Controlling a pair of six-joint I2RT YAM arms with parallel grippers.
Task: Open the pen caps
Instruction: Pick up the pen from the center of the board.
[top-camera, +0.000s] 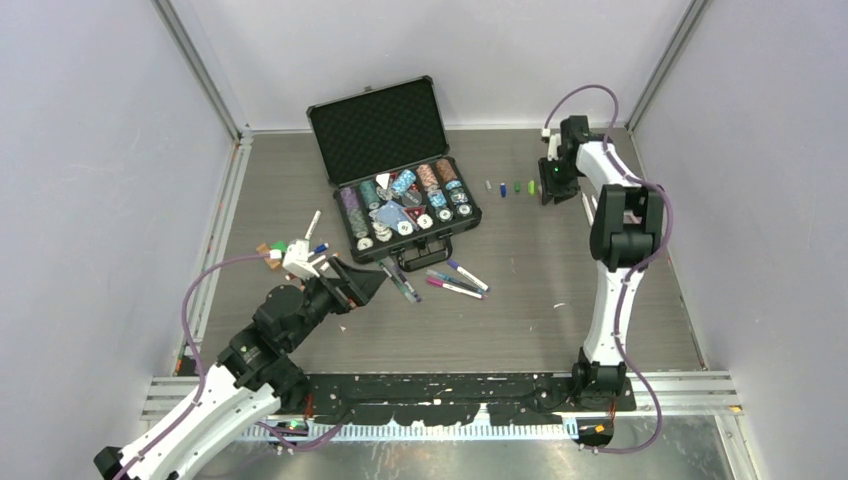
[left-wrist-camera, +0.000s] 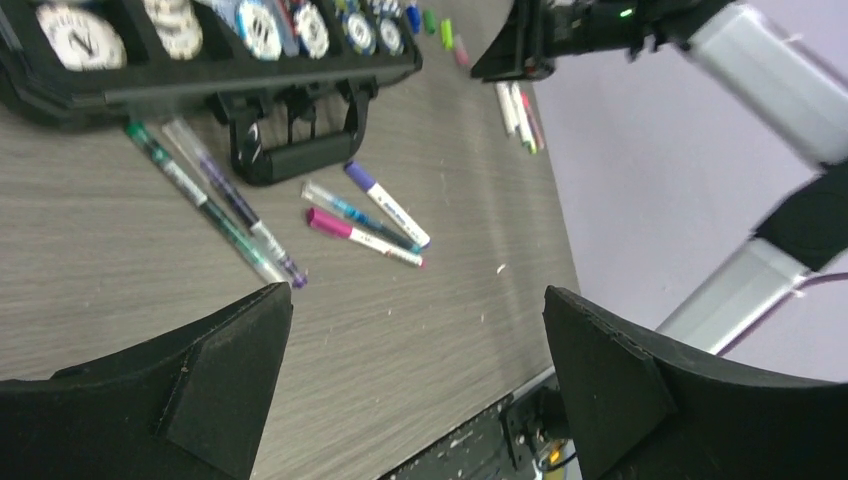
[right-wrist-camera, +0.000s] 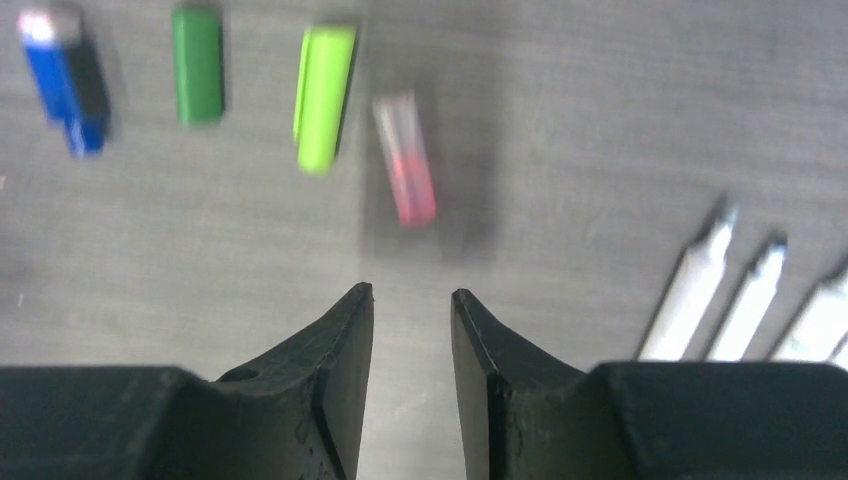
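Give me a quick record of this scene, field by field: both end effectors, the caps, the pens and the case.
left end effector: wide open, empty, facing the capped pens
right end effector: jaws slightly apart, empty, just short of the pink cap
pen caps: loose in a row; blue, green, lime, pink
uncapped pens: side by side beside the caps
capped pens: scattered in front of the case
poker chip case: open, chips inside

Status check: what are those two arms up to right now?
Left hand open, empty, facing pens. Right hand slightly open, empty, pink cap just ahead. Nothing blocking.
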